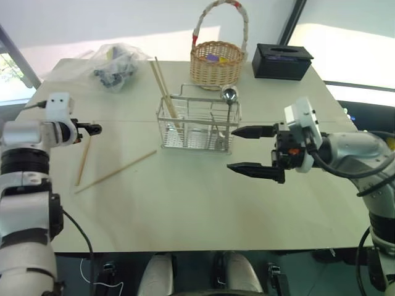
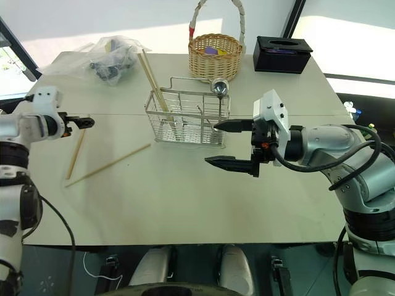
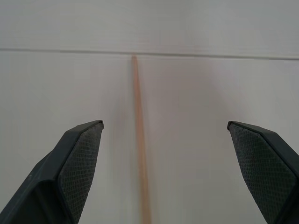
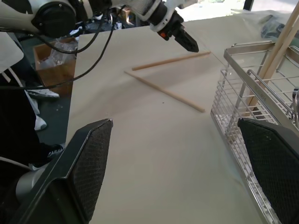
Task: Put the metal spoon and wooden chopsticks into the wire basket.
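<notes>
The small rectangular rack of thin silver wires, the wire basket [image 1: 197,125], is taken here as the landmark on the pale worktop [image 1: 203,203]. Inside it, the slim shiny metal spoon [image 1: 229,98] is already stood upright at the right end, with its bowl above the rim, and two long tan wooden chopsticks [image 1: 164,92] are leaned in the left compartment, so this part of the task appears to be done. Two more wooden chopsticks are left flat on the worktop to the left of the basket: one [image 1: 83,161] lies nearly lengthwise toward the robot, and the other [image 1: 116,171] lies slanted, with its far end near the front left corner of the basket.

The left claw [image 1: 92,129] is held with its fingers wide apart and with nothing between them, well to the left of the basket and just above the far end of the lengthwise chopstick. In the left wrist view this stick [image 3: 140,154] is seen between the two fingers, so a grasp is probably being prepared. The right claw [image 1: 250,151] is also spread wide and empty, just to the right of the basket and close to the spoon, probably kept clear.
</notes>
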Controlling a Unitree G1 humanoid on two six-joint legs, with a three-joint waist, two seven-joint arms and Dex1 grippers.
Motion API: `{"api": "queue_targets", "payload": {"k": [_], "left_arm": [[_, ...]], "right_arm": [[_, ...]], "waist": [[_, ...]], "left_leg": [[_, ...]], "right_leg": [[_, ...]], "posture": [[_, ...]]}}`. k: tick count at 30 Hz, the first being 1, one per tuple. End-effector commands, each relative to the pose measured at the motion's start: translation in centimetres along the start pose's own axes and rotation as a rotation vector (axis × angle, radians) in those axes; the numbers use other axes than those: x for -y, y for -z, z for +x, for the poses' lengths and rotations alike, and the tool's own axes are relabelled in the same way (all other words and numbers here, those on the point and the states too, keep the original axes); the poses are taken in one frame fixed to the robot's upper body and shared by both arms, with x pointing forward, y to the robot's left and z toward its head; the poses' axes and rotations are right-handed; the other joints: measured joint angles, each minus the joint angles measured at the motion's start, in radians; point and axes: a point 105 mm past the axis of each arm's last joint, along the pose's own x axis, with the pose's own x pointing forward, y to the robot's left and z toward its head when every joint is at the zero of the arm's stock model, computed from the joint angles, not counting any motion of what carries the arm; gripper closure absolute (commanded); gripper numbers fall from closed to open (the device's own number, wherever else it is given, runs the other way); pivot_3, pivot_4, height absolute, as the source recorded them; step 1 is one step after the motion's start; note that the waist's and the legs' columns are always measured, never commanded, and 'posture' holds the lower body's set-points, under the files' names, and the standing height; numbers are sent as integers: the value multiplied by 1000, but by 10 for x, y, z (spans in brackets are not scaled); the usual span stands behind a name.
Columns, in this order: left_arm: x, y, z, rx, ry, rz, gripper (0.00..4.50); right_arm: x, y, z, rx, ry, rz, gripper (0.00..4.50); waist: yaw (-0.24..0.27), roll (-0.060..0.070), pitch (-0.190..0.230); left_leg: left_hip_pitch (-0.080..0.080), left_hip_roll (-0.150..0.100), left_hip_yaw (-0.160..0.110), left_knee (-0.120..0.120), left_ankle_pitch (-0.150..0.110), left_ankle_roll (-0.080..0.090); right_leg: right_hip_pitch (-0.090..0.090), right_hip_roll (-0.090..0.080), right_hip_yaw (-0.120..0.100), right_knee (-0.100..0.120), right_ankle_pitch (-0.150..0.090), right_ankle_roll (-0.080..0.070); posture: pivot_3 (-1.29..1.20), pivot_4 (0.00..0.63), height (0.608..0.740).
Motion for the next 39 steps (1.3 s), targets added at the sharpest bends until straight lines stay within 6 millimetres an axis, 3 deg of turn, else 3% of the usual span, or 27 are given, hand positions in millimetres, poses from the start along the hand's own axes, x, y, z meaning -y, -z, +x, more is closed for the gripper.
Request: {"api": "queue_targets", "payload": {"k": [1, 10, 13, 20, 29, 30, 33, 34, 38, 39], "left_arm": [[-10, -8, 2, 14, -74, 33, 0], [-6, 15, 15, -74, -91, -22, 0], [-6, 28, 18, -104, -92, -144, 837], [-9, 32, 18, -105, -121, -231, 4388], [-11, 27, 16, -78, -118, -268, 4479], [-11, 16, 15, -27, -115, -249, 4479], [-6, -44, 3, 249, -95, -126, 4479], [3, -78, -11, 405, -31, -131, 4479], [31, -160, -70, 812, 136, -123, 4479], [44, -183, -96, 933, 214, -141, 4479]], "right_arm": [[6, -16, -5, 43, 53, -66, 61], [4, -13, -11, 40, 99, -65, 61], [7, -15, -15, 44, 116, -55, 0], [7, -16, -20, 34, 118, -39, 0], [7, -12, -21, 24, 117, -31, 0], [8, -12, -22, 22, 123, -30, 0], [10, -10, -25, 17, 141, -22, 0], [10, -10, -26, 17, 146, -16, 0], [9, -11, -26, 29, 160, 9, 0], [6, -11, -25, 34, 160, 14, 0]], "waist": [[-2, 0, 0], [0, -2, -1], [-1, -2, -1], [1, -2, -1], [0, -2, -1], [0, -2, -1], [2, -4, 1], [3, -6, 2], [1, -11, 3], [1, -11, 3]], "left_leg": [[-1, 0, 0, 0, 0, 0], [-1, 0, 0, 0, 0, 0], [0, 0, 0, 0, 0, 0], [6, 0, 0, -1, 0, 0], [7, 0, 1, -1, 0, 0], [7, 0, 1, -1, 0, 0], [6, 0, 1, 0, 0, 0], [6, 0, 1, 0, 0, -1], [-3, 0, -2, 2, 1, -2], [-4, 0, -2, 2, 1, -2]], "right_leg": [[-1, 0, 0, 0, 0, 0], [-1, 0, -1, 1, 0, 0], [0, -1, -1, 1, 0, 0], [4, -1, -1, 2, 0, 1], [4, -2, 0, 3, 0, 0], [4, -2, 0, 3, 0, 0], [4, -2, -1, 2, 0, 0], [4, -2, -1, 2, 0, 0], [-1, -2, -3, 1, 1, 0], [-2, -2, -3, 1, 2, 1]], "posture": [[0, 150, 712], [0, 150, 712], [0, 150, 712], [0, 150, 712], [0, 150, 712], [0, 150, 712], [0, 150, 712], [0, 150, 712], [0, 150, 712], [0, 150, 712]]}}
